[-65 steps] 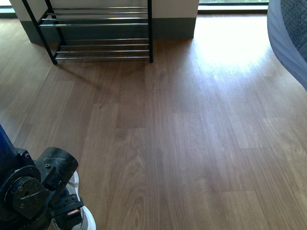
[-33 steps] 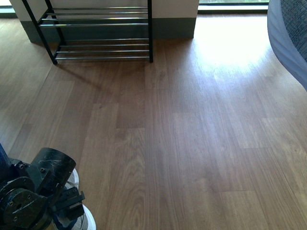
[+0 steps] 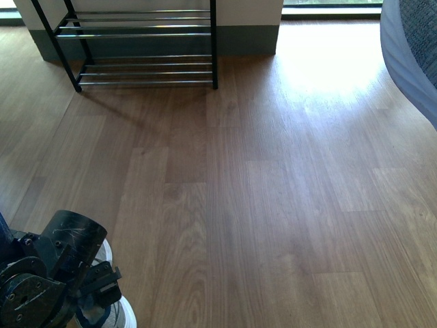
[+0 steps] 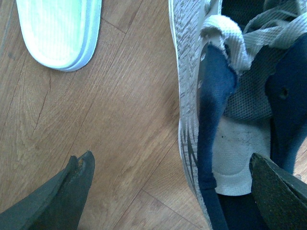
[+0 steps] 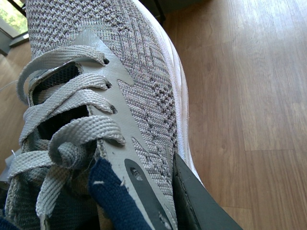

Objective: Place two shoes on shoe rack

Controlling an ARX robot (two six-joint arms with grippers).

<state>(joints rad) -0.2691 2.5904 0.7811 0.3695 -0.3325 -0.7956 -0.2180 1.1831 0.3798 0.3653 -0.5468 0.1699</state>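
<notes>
The shoe rack [image 3: 136, 48], black frame with chrome rods, stands against the far wall at the upper left. My left gripper [image 3: 101, 285] hangs low at the near left over a shoe's white sole [image 3: 117, 316]. In the left wrist view the left gripper [image 4: 172, 191] is open and straddles the navy collar of a grey shoe [image 4: 192, 72]: one fingertip [image 4: 280, 191] is over the shoe's opening, the other over the floor. A pale sole [image 4: 60, 28] lies beside it. My right gripper [image 5: 158, 201] is shut on the side of the other grey shoe [image 5: 129, 76].
A wooden floor [image 3: 273, 205] stretches between me and the rack. A blue-grey padded edge [image 3: 413, 55] juts in at the far right. Sunlight glares on the floor by the window at the back.
My left arm has barely moved over the shoe. The rack and floor look the same.
</notes>
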